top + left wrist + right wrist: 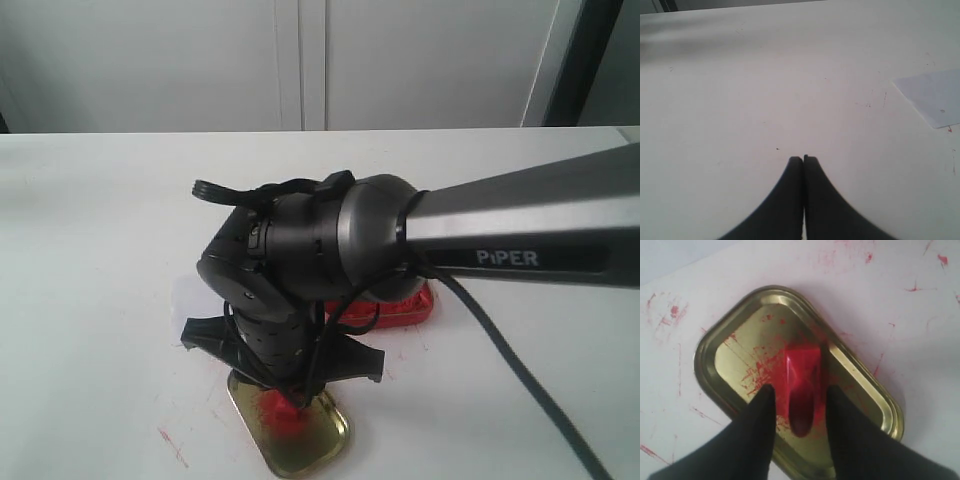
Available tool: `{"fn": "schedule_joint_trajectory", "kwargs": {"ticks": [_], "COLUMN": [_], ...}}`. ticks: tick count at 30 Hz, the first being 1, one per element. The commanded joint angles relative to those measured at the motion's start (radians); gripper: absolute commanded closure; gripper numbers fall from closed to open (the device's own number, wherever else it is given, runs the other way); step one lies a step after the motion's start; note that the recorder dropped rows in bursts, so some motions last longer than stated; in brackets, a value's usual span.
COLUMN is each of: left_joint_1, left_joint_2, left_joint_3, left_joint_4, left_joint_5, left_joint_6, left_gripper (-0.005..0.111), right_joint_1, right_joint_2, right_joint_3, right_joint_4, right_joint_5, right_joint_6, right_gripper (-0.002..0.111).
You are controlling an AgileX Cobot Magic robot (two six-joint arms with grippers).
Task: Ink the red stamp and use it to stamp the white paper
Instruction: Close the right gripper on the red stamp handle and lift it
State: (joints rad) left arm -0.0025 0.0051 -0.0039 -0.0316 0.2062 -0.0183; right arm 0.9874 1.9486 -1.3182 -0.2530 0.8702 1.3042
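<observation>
The red stamp (802, 385) stands on the gold tin lid (860, 377), which is smeared with red. My right gripper (799, 390) is open and straddles the stamp's handle, with a small gap on each side. In the exterior view the right arm reaches across and hides most of the stamp; the right gripper (295, 390) points down at the gold lid (325, 445). The white paper (932, 97) lies flat on the table, and a corner of the white paper (188, 295) shows behind the arm. My left gripper (803, 159) is shut on nothing above bare tabletop.
The red tin of paste (415, 305) sits behind the right arm, partly hidden. Red smudges mark the white tabletop (920, 305) around the lid. The table's far edge meets a pale wall (300, 60).
</observation>
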Motion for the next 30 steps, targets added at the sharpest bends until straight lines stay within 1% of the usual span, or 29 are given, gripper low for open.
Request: {"fn": "schedule_joint_trajectory", "kwargs": {"ticks": [1,12,15,21,30], "left_joint_1": [0.001,0.001,0.001,0.001,0.001], "left_joint_2": [-0.005,-0.005,-0.005,-0.005,-0.005], "left_joint_3": [0.004,0.004,0.004,0.004,0.004], "left_joint_4": [-0.005,-0.005,-0.005,-0.005,-0.005], "left_joint_5": [0.0,0.0,0.0,0.0,0.0], "left_joint_6": [0.0,0.0,0.0,0.0,0.0], "left_gripper": [0.107,0.107,0.107,0.107,0.107], "right_joint_1": [-0.001,-0.001,-0.001,-0.001,-0.001], "right_joint_2": [0.01,0.034,0.034,0.034,0.03], "right_joint_3": [-0.006,-0.006,-0.006,-0.006,-0.006], "right_joint_4": [-0.015,-0.01,-0.01,-0.01,-0.01], "right_joint_5": [-0.014,-0.031,-0.031,-0.031,-0.029], "right_joint_6": [0.009,0.009,0.009,0.009,0.009], "right_gripper": [0.075,0.075,0.082,0.108,0.108]}}
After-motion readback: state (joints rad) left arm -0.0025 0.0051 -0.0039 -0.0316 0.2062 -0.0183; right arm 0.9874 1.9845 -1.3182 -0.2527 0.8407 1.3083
